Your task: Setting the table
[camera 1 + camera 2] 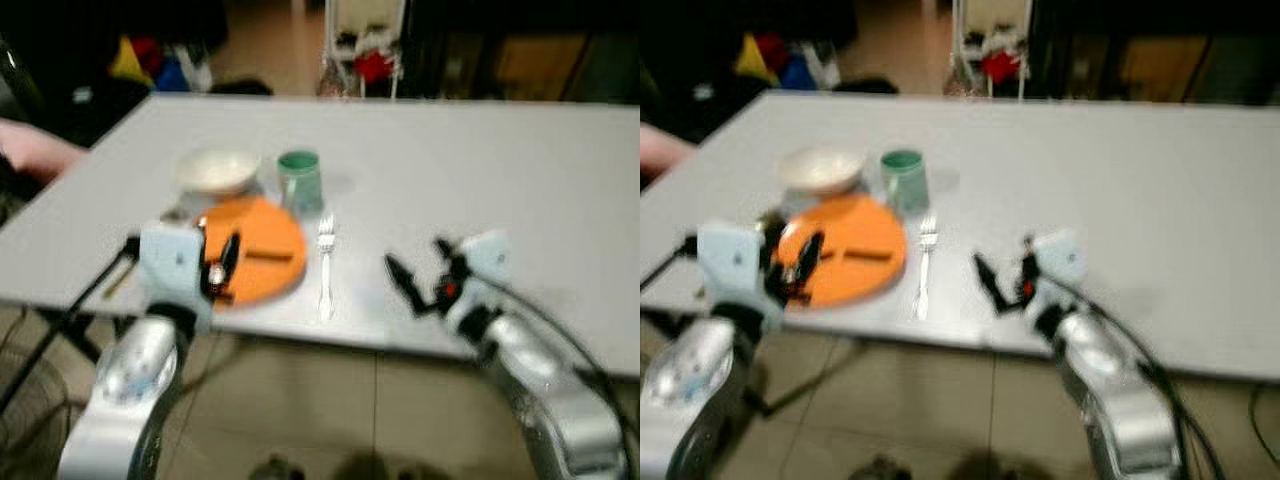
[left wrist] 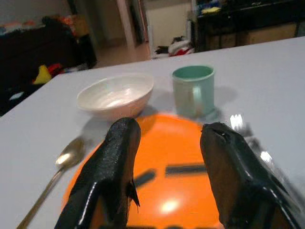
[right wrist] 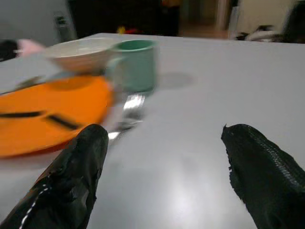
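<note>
At the far left edge of the head views a pale pink object is seen resting at the rim of the grey worktop (image 1: 480, 170), well apart from the place setting. A spoon (image 2: 66, 160) is laid just left of the orange plate (image 1: 262, 250), as a setting would call for, and a white bowl (image 1: 217, 171) is set behind the plate with a green mug (image 1: 300, 180) just beside it to the right. The left end effector (image 1: 222, 262) is held low over the near left part of the plate, its two black fingers (image 2: 112, 162) spread apart with nothing between them (released, judging by the wrist view), and two dark bars are seen on the plate's face; whether these are printed marks or small items cannot be told. A fork (image 1: 325, 265) is laid just right of the plate, tines toward the mug, handle toward the near edge. Further right, the right end effector (image 1: 415, 280) is hovered above bare worktop, fingers (image 3: 78, 162) likewise parted and empty. The setting is judged nearly complete. The bare stretch to the right offers free room, while the mug and bowl crowd the space behind the plate and would be easily knocked by any reach across it. A dark cable (image 1: 85, 295) is seen trailing below the near left edge, and clutter lies on the floor beyond the far edge.
</note>
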`<state>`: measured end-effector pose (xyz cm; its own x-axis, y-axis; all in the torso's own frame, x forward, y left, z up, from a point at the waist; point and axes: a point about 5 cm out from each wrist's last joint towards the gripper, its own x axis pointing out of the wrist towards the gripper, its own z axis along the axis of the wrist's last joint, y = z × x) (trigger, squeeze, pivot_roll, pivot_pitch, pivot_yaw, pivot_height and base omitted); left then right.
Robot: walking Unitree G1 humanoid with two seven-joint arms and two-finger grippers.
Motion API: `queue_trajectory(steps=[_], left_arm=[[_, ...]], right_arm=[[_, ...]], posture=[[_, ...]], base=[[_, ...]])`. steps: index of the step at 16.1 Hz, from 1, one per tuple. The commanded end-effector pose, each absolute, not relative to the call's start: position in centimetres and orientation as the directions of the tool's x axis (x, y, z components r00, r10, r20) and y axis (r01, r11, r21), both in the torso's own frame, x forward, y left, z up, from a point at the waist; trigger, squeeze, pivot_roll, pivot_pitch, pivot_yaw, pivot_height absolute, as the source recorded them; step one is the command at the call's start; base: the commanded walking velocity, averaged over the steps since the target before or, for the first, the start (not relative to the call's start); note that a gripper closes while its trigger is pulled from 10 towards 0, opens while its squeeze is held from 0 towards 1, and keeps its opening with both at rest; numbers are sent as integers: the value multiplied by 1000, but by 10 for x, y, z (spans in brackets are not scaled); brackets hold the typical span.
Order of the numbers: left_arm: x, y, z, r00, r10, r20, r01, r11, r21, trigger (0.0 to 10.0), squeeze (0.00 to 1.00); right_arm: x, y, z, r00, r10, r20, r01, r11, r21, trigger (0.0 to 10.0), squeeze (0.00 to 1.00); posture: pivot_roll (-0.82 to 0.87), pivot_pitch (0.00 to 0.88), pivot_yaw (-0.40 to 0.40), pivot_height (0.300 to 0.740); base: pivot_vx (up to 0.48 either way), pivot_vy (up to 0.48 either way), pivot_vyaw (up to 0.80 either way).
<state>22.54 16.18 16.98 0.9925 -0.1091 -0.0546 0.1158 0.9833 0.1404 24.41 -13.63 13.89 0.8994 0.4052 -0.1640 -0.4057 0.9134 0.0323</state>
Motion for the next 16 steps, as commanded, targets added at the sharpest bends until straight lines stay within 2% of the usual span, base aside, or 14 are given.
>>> queue_trajectory(steps=[1,7,9,11,13,16], left_arm=[[224,163,171,994,-97,-52,103,984,146,10000,0],[221,169,170,995,-73,-61,81,985,154,10000,0],[220,170,170,996,-70,-62,79,985,156,10000,0],[219,172,170,996,-60,-63,70,983,168,10000,0],[216,174,172,997,-59,-56,67,986,154,10000,0],[211,174,172,996,-63,-61,71,987,145,10000,0]], right_arm=[[247,-136,146,895,424,-138,-426,905,12,10000,0],[247,-133,143,888,437,-145,-438,899,27,10000,0],[246,-133,142,891,430,-145,-430,902,36,10000,0],[243,-136,139,905,398,-152,-386,917,100,10000,0],[241,-137,135,906,387,-168,-375,922,99,10000,0],[240,-137,135,909,383,-164,-371,923,98,10000,0]], posture=[[-84,0,105,740],[-69,0,93,740],[-71,0,95,740],[-71,0,95,740],[-68,0,94,740],[-63,0,90,740]], base=[[-262,0,800],[-268,0,800],[0,0,800],[0,0,0],[0,0,0],[0,314,0]])
